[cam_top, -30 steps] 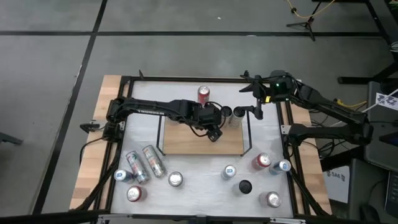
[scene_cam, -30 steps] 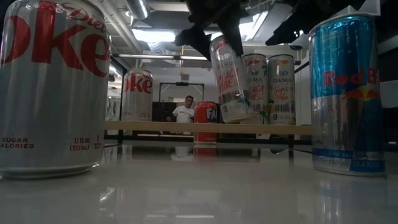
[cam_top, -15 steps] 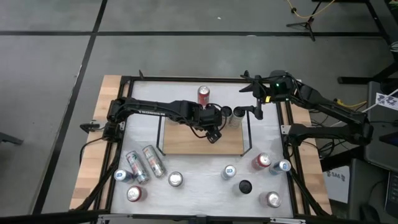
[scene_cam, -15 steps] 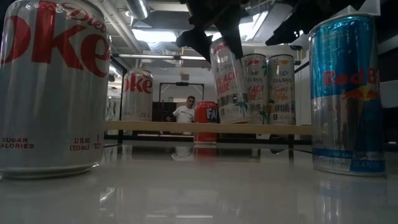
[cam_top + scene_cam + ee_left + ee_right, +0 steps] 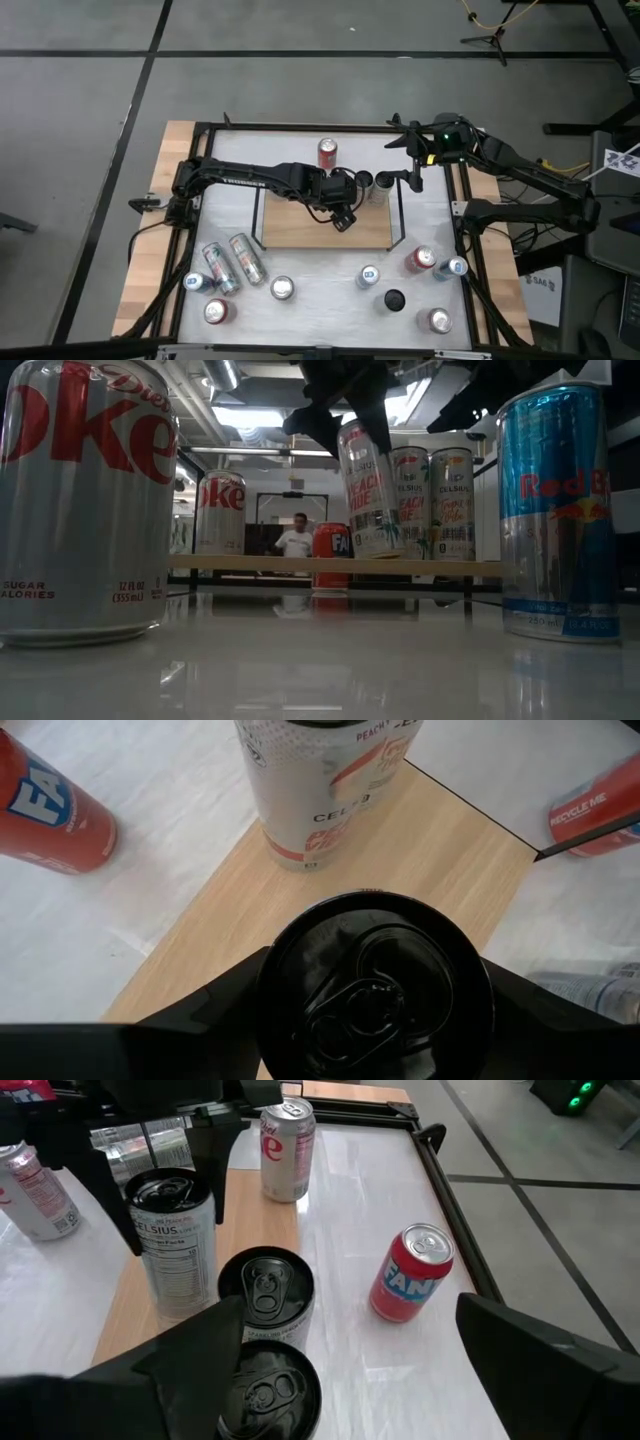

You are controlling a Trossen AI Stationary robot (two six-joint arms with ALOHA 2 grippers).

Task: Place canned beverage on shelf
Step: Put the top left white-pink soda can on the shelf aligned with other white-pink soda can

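The left end effector (image 5: 343,192) grips a Celsius can (image 5: 370,490) from above; its long axis leans slightly, base just touching the shelf (image 5: 300,228), left of two upright Celsius cans (image 5: 431,502); the right end effector (image 5: 412,178) hangs wide open, empty, near the shelf's far right corner.

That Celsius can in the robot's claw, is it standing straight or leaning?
Leaning slightly. In the low view the Celsius can held by the left gripper tilts against two upright cans on the shelf.
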